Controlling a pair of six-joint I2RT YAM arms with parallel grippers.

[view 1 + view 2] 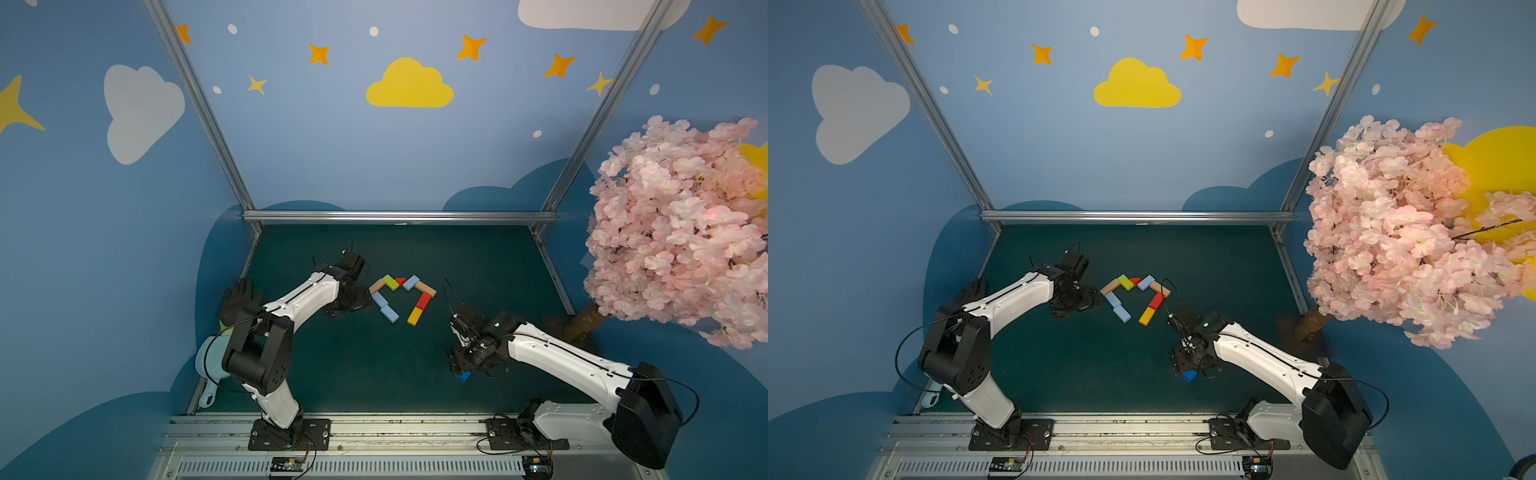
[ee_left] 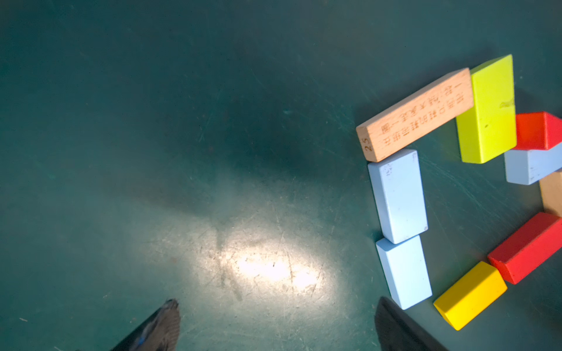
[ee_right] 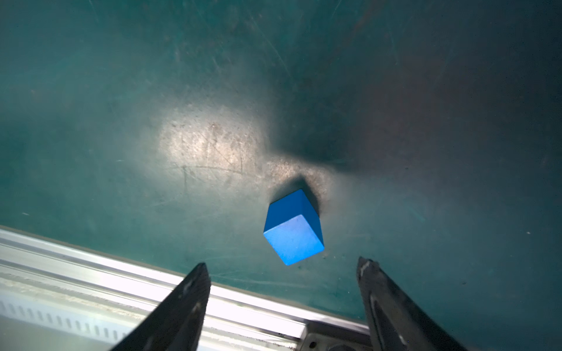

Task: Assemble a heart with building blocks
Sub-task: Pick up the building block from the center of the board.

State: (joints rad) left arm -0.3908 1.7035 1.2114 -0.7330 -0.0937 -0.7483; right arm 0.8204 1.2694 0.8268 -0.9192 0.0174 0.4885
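Note:
The heart (image 1: 401, 299) lies mid-mat as an outline of building blocks: tan (image 1: 377, 285), lime green (image 1: 390, 281), a red wedge (image 1: 400, 281), light blue (image 1: 411, 282), tan (image 1: 425, 288), red (image 1: 423, 301) and yellow (image 1: 414, 316). Two light blue blocks (image 2: 398, 197) form its left side. Its two lower ends stand apart. My left gripper (image 2: 278, 304) hovers open and empty just left of the heart. A dark blue cube (image 3: 293, 231) sits alone near the front right of the mat (image 1: 463, 376). My right gripper (image 3: 282, 264) is open over it, fingers clear of the cube.
A pink blossom tree (image 1: 681, 232) overhangs the right side, its trunk (image 1: 586, 322) at the mat's edge. An aluminium rail (image 3: 91, 273) runs along the front edge close to the cube. A black glove (image 1: 239, 299) and a pale blue object (image 1: 208, 361) lie at the left edge.

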